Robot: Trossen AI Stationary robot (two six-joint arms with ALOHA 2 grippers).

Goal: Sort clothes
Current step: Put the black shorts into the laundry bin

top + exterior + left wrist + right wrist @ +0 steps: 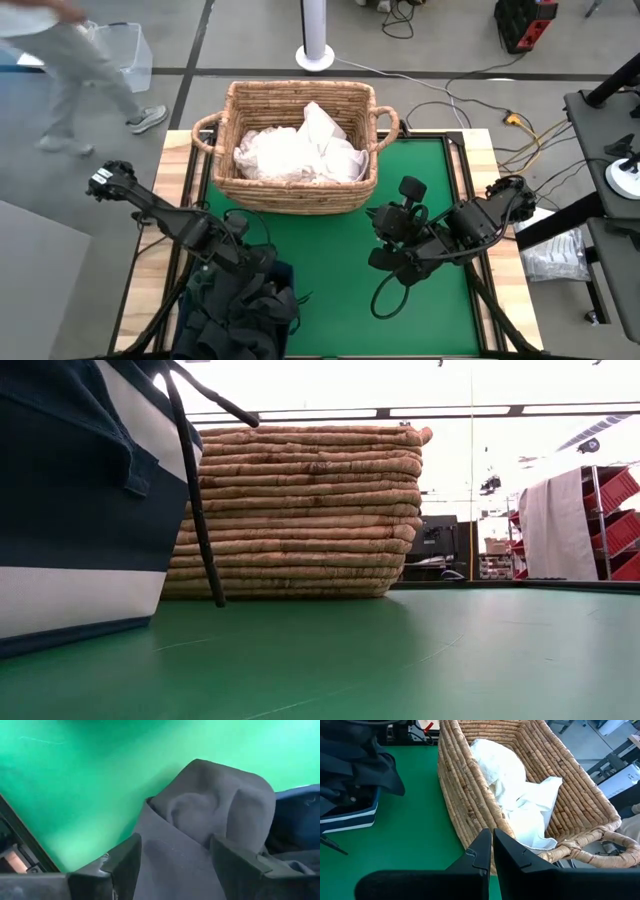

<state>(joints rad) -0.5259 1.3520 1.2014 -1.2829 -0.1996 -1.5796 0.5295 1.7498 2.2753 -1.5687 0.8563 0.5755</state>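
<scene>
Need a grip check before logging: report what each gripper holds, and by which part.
Nothing is held. The left gripper is open over the dark grey garment at the navy bin; the right gripper is shut on nothing.

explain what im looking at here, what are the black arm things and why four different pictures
Those are two robot arms at a table with a green mat, sorting clothes. One picture looks down from above, one looks level across the table, and one sits on each arm's wrist.

A wicker basket holds white clothes. A navy bin at the table's near edge holds dark clothes.

The left gripper is over the bin, fingers open either side of a dark grey garment, not clamping it. The right gripper is shut, holds nothing, and points toward the basket.
</scene>
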